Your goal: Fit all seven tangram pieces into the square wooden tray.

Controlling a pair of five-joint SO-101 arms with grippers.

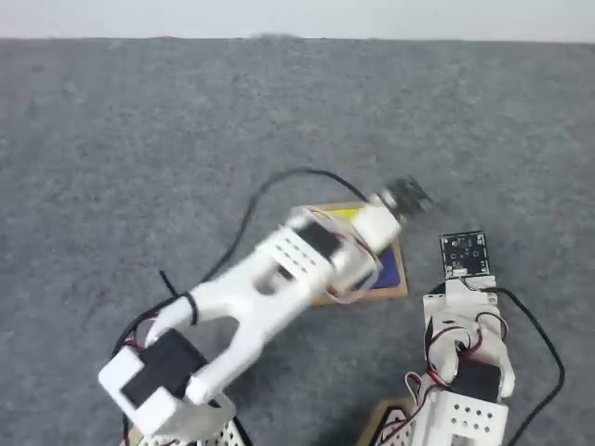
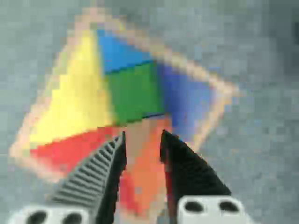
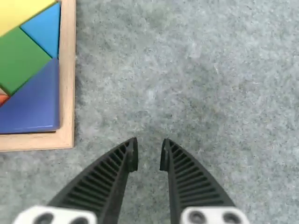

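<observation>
the square wooden tray [image 1: 394, 292] of coloured tangram pieces [image 3: 23, 60] lies right of centre in the high view beneath the left gripper [image 2: 142, 135]; both it and the right gripper [image 3: 148, 142] hold jaws slightly apart.

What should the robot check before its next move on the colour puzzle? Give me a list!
1. All seven pieces inside the square wooden tray: cannot tell. Six colours show, and the fingers hide part of it.
2. Left gripper empty: ok. It is open over the orange piece.
3. Right gripper empty: ok. It is open over the grey carpet, beside the tray.
4. Green square piece flat among its neighbours: ok.
5. Orange piece seated flat: cannot tell.
</observation>
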